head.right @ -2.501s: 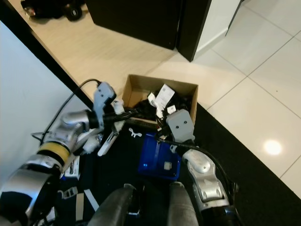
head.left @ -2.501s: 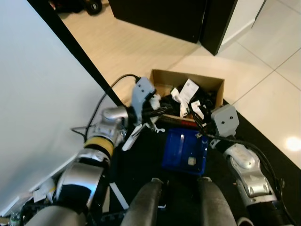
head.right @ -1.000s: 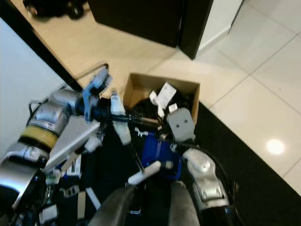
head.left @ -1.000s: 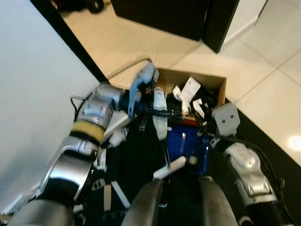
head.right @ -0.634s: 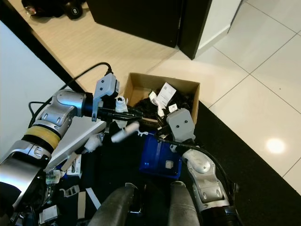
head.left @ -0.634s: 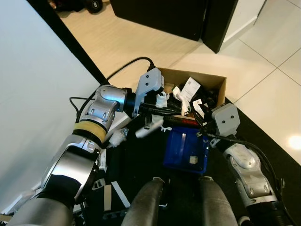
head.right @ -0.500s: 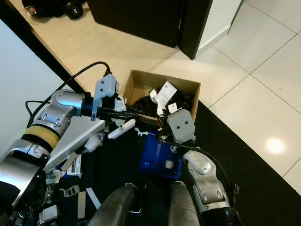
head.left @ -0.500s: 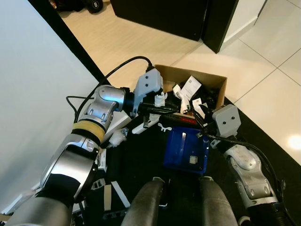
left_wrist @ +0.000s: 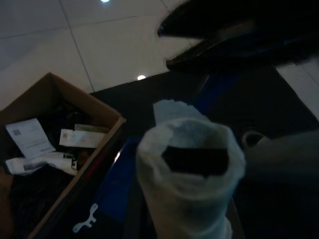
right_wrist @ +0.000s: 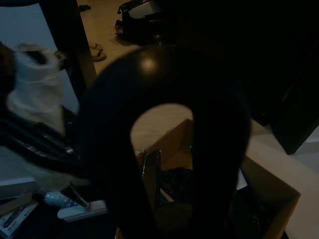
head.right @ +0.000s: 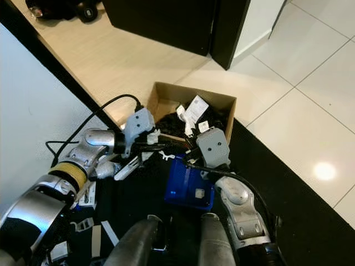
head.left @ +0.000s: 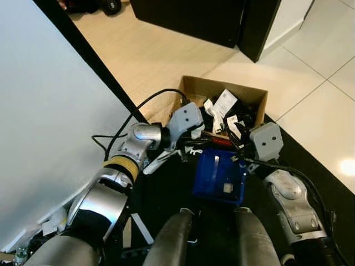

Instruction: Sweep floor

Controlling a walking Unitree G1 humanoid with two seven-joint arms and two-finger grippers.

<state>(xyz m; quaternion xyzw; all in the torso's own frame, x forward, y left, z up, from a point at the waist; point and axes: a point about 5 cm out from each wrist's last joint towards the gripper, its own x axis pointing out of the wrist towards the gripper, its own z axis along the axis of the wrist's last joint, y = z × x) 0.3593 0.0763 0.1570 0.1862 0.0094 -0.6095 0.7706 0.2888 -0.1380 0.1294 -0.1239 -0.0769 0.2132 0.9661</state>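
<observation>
Two end effectors at work, both low over a dark floor mat [head.left: 166, 194]. Left end effector [head.left: 191, 145] reaches toward the right one; its fingers are clamped on a white wrapped handle [left_wrist: 192, 174], whose white brush end [head.left: 157, 162] trails back under the forearm, resting on or just above the mat. Left wrist view: wrapped tip close-up w/ a dark hollow at its end.

Right end effector [head.right: 191, 158] sits just opp. the left one, at the top edge of the blue dustpan [head.left: 219, 177]. Grip state: can't tell, fingers hidden behind the grey wrist housing. Right wrist view too dark to settle it.

Just beyond both end effectors: open cardboard box [head.left: 191, 91], full of black stuff & white paper slips [head.left: 223, 102]. Dustpan lies flat on the mat, touching the box's near side.

Further out: beige floor, pale tiles [head.left: 316, 111] on the right, white wall panel [head.left: 50, 122] on the left, paper scraps [head.right: 94, 233] on the mat near the robot's legs.
</observation>
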